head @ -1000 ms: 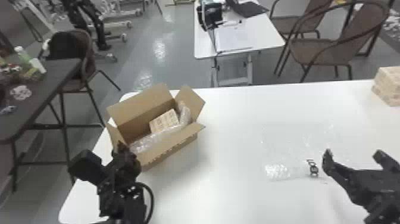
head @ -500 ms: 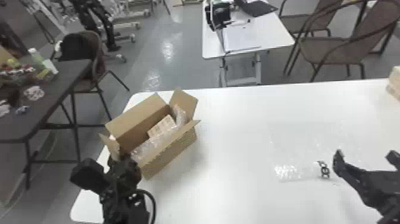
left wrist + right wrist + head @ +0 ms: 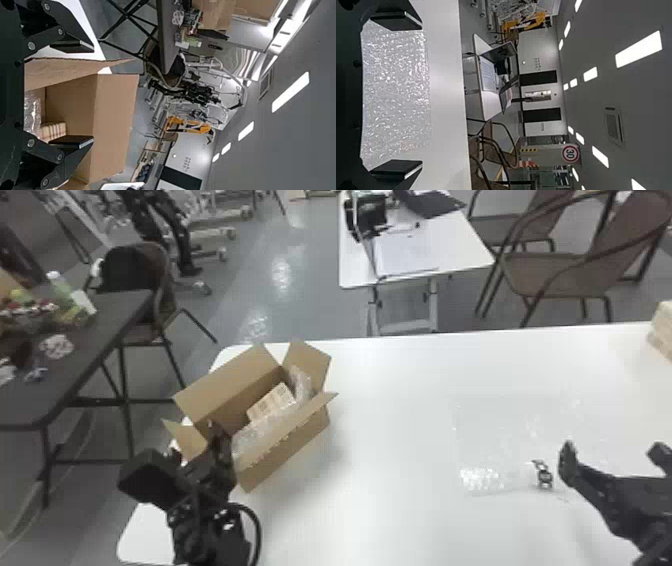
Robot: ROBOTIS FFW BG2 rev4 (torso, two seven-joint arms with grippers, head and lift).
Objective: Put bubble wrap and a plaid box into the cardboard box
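While L gripper [image 3: 195,438] stands half open & empty at tabletop's [image 3: 400,510] L edge, astride cardboard box's [image 3: 300,455] end flap, R gripper [image 3: 612,450], wide open, empty, is at flat bubble wrap [image 3: 480,480]. Plaid box [image 3: 272,402] is in cardboard box, nr far corner.

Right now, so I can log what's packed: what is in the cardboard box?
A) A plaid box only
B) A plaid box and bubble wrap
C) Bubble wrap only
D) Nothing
B: the plaid box sits inside the cardboard box, with bubble wrap beside it.
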